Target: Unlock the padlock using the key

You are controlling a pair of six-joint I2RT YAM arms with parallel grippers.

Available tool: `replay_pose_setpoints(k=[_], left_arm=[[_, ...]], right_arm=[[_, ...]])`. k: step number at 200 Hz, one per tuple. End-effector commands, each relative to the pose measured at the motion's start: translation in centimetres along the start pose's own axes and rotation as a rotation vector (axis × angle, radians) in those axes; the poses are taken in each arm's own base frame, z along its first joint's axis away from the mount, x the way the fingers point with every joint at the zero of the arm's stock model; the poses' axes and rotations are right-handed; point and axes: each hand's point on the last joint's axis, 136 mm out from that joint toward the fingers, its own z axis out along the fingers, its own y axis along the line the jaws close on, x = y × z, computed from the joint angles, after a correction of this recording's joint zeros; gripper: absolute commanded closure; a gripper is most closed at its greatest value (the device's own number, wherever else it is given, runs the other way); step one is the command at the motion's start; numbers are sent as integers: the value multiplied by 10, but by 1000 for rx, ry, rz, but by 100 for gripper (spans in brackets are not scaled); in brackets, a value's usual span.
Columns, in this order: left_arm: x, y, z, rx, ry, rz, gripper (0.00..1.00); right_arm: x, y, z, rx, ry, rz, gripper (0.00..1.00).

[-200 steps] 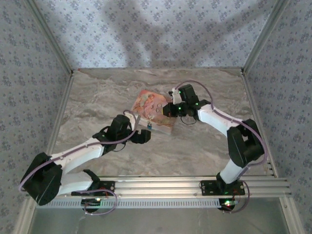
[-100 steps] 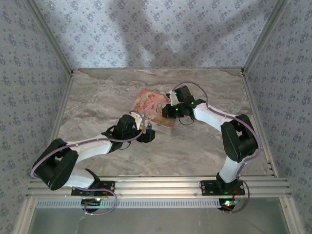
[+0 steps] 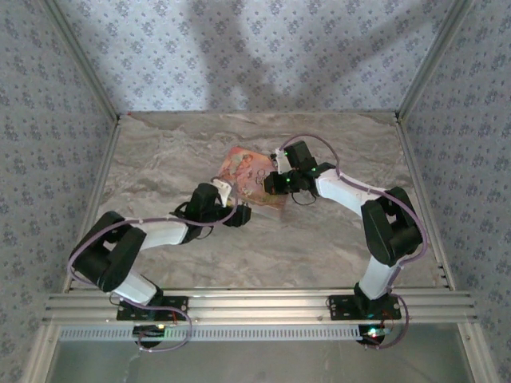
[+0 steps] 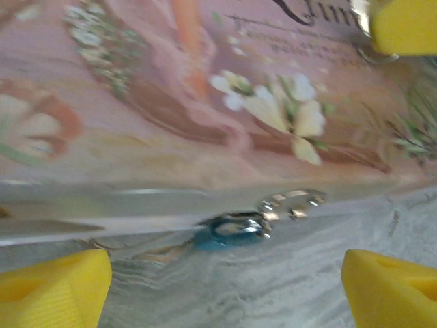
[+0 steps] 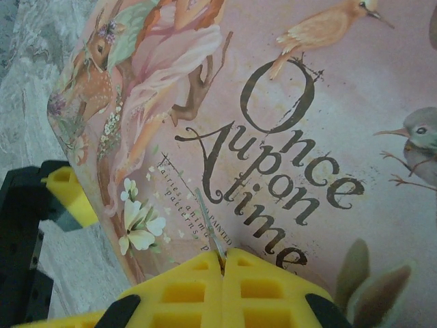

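Observation:
The padlock (image 4: 229, 231) is a tiny blue body with a shiny metal shackle, lying on the marble against the front edge of the pink pictured box (image 4: 205, 89). My left gripper (image 4: 222, 290) is open, its yellow fingers (image 4: 54, 287) wide on either side of the padlock and apart from it. In the top view the left gripper (image 3: 239, 214) sits at the box's (image 3: 251, 174) near corner. My right gripper (image 5: 224, 263) is shut on the thin metal key (image 5: 208, 222), whose blade points out over the box lid (image 5: 328, 102).
The marble tabletop (image 3: 176, 152) is walled by patterned panels on three sides. An aluminium rail (image 3: 263, 307) carrying both arm bases runs along the near edge. The right gripper (image 3: 277, 183) hovers over the box's right side, close to the left gripper.
The left arm has reached further toward the box, bringing its gripper up to the box's near corner and the padlock. The right gripper has stayed almost still over the box.

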Motion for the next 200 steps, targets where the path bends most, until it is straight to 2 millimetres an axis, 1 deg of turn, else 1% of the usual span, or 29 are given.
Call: replay_pose_setpoints(k=[1, 32, 54, 73, 93, 113, 143, 166, 200], left_arm=[[-11, -10, 6, 80, -28, 35, 15], [-4, -12, 15, 111, -4, 26, 18], [-4, -13, 19, 124, -2, 16, 21], [-4, -14, 23, 132, -2, 9, 25], [-3, -15, 28, 144, 7, 1, 33], [-3, -14, 31, 143, 13, -4, 37], [-2, -15, 32, 149, 13, -9, 41], [-6, -17, 31, 157, 5, -14, 46], [-10, -21, 27, 170, -7, -13, 49]], right_arm=[[36, -23, 12, 79, 110, 38, 100], [36, -24, 13, 79, 112, 40, 100], [37, -24, 13, 80, 114, 40, 100], [38, -23, 13, 79, 117, 39, 100], [38, -23, 13, 76, 116, 37, 100], [37, -20, 12, 64, 113, 31, 100], [37, -20, 12, 61, 113, 27, 100], [37, -19, 13, 61, 113, 27, 100], [38, -19, 14, 58, 117, 28, 100]])
